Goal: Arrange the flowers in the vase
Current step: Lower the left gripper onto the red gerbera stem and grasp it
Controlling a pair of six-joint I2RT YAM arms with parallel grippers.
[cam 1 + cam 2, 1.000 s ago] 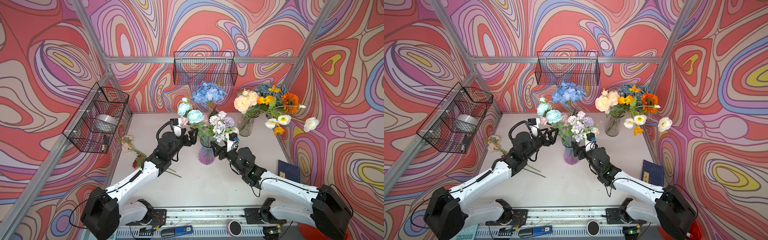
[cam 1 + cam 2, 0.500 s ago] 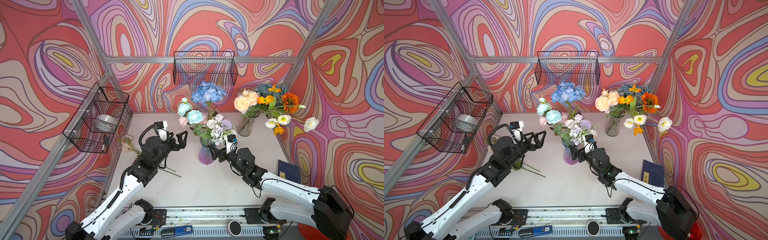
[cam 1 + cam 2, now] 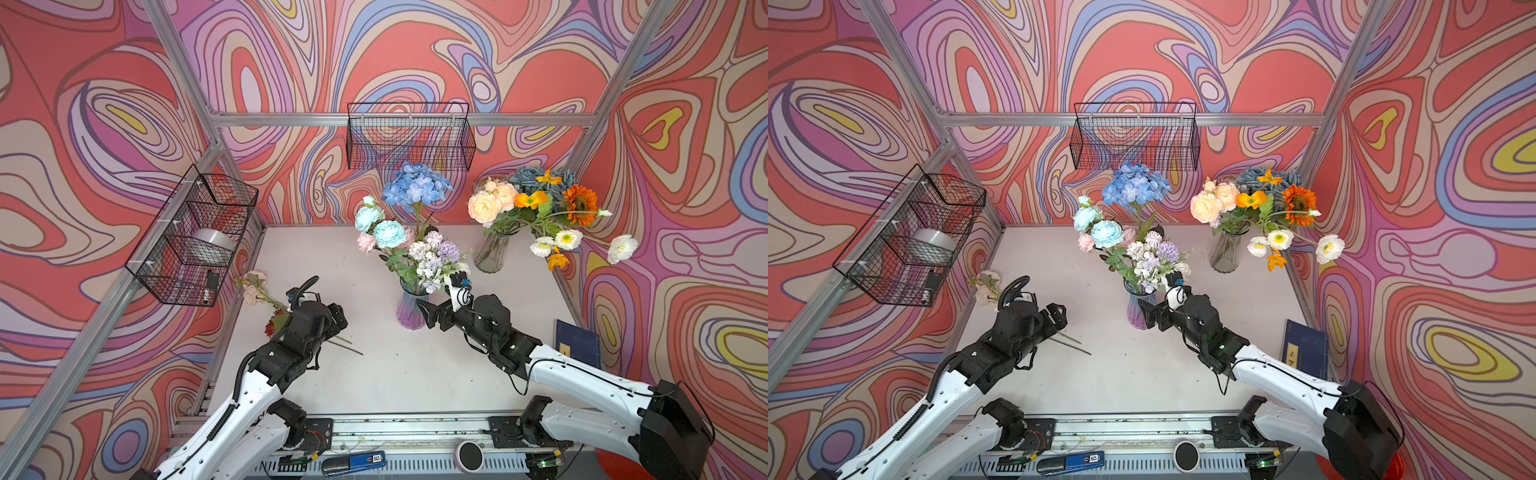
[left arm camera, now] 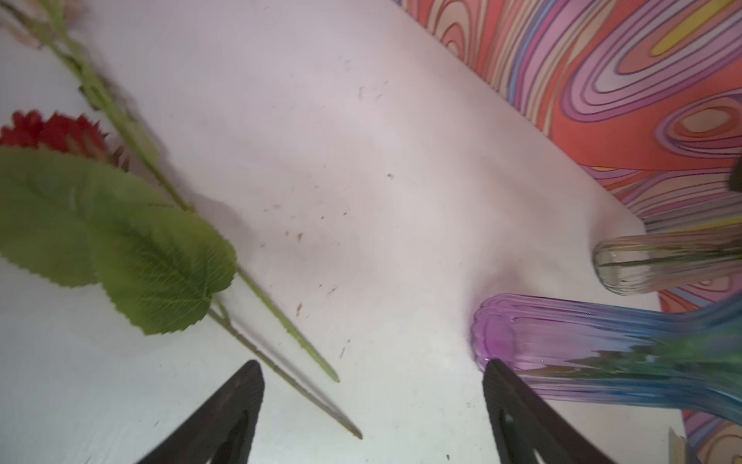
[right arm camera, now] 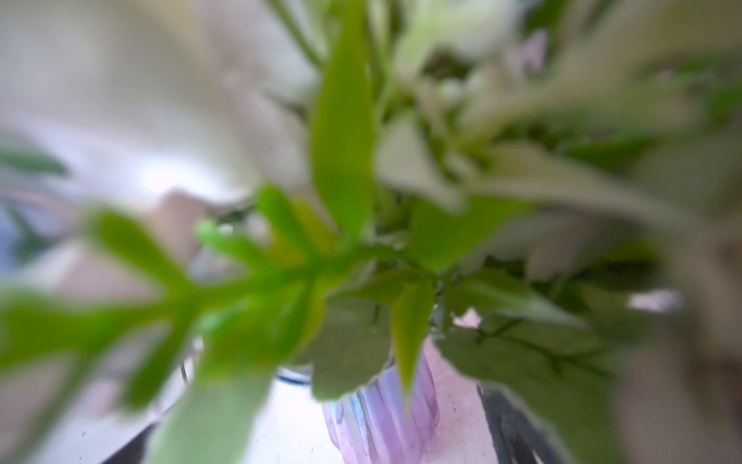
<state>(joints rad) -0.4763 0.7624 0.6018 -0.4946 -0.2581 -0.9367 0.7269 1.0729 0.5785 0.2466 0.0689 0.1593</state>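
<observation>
Left end effector (image 4: 372,363): fingers spread wide, nothing held, above the matte white bench (image 4: 361,140). Just ahead of it, off to one side, lie two loose flowers (image 3: 252,294) with thin green stems, a broad serrated leaf (image 4: 120,241) and a red head.

Right end effector (image 3: 429,316): also wide and empty. The ribbed purple-to-blue glass vase (image 3: 409,311) stands directly before its fingers, packed with soft-petalled flowers (image 3: 432,253). I can't confirm contact; the wrist view is blurred by leaves.
</observation>
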